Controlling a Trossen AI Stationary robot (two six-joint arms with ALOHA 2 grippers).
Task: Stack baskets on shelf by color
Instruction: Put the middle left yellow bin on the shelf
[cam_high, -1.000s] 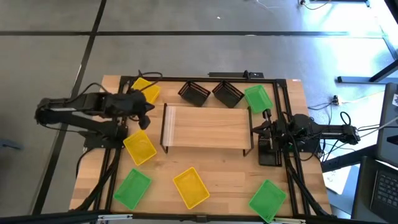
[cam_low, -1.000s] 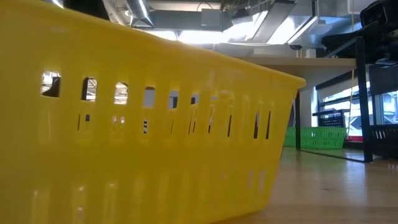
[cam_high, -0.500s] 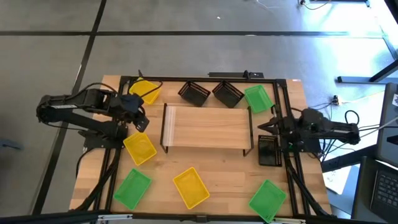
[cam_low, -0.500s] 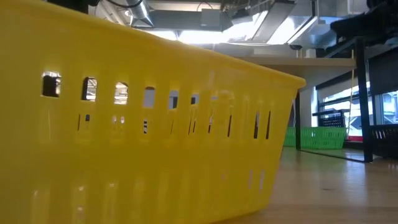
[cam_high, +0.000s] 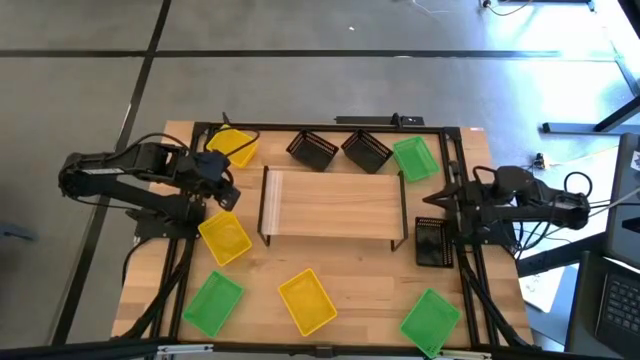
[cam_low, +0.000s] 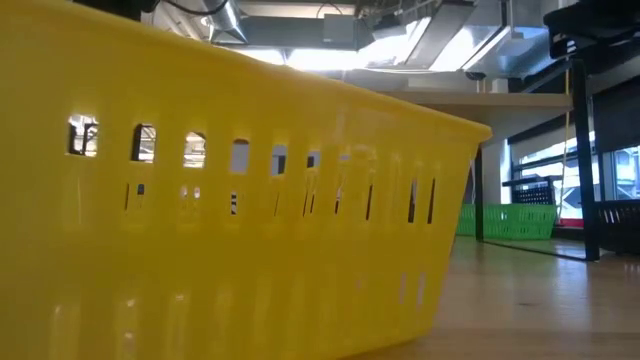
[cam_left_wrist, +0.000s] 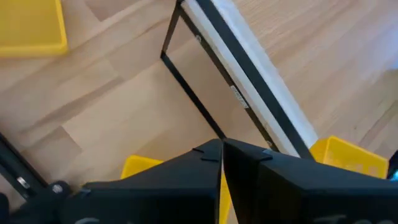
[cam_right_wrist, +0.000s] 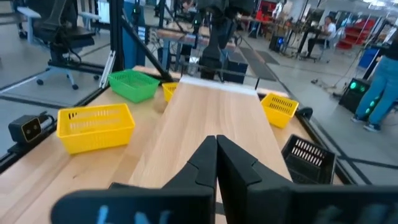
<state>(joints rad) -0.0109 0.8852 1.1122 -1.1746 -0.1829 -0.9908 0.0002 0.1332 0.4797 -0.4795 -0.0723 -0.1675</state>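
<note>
Right claw (cam_high: 447, 196) has pulled back from the shelf (cam_high: 333, 204).

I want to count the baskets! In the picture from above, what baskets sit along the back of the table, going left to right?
Yellow basket → black basket → second black basket → green basket. None is on the shelf yet.

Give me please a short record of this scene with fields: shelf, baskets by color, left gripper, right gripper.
shelf: low light-wood board on black legs, nothing on it
yellow slotted plastic baskets: three on the table, one nearest the left gripper
green baskets: three
black baskets: three, one by the right gripper
left gripper: shut, empty, beside the shelf
right gripper: shut, empty
</note>
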